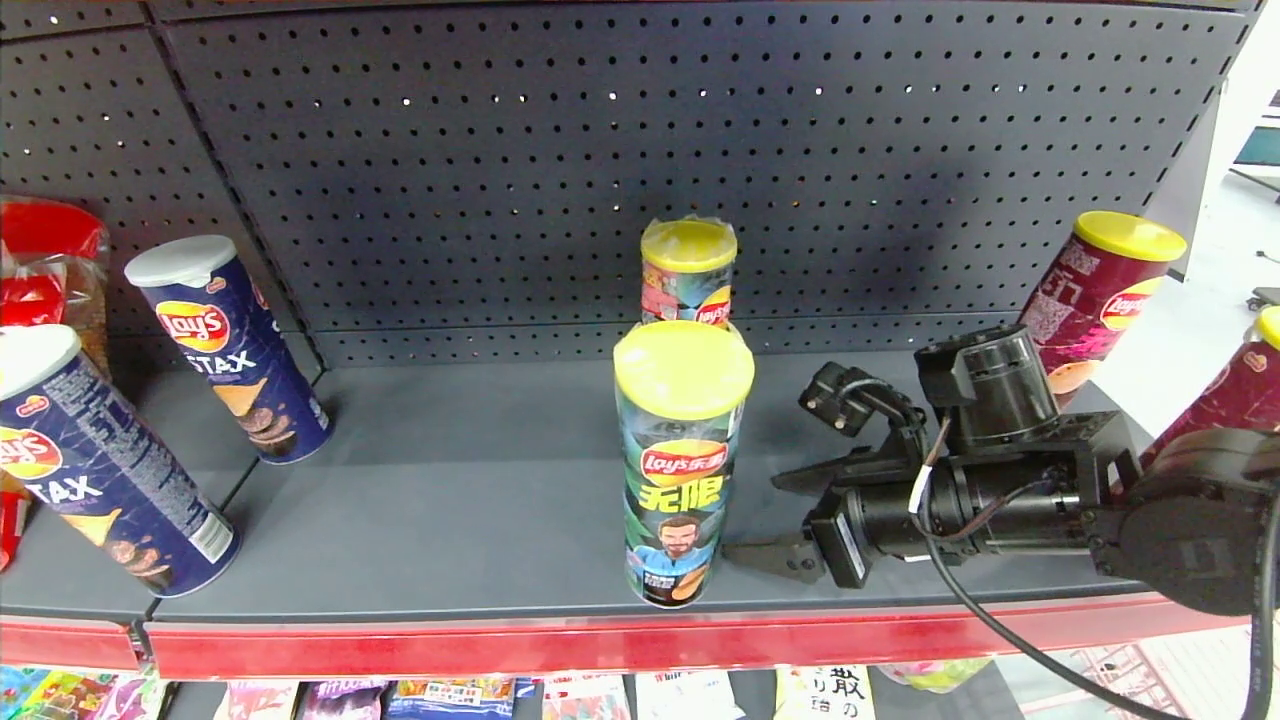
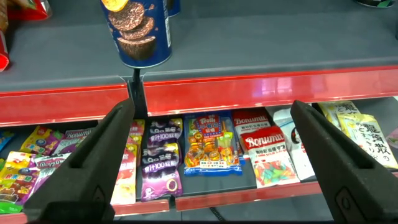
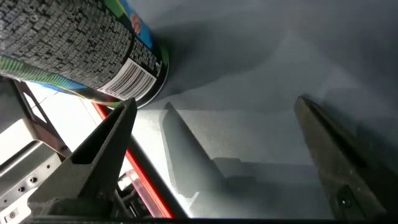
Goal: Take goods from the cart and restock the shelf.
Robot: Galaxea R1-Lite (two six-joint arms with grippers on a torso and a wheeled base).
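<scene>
The right hand [image 1: 757, 517] stands wide open just beside the front green chip can [image 1: 683, 470] on the shelf [image 1: 450, 500]: a light, stiff, slick tube, probably tippy and best gripped mid-body.

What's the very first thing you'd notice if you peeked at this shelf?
Probably the tall green cardboard chip can with the bright yellow plastic lid, standing at the front edge of the grey metal shelf, in the middle. Just to its right is the robot's black right tool, open and not gripping it. At the left stand dark blue chip cans with white lids, at the right maroon cans with yellow lids.
</scene>
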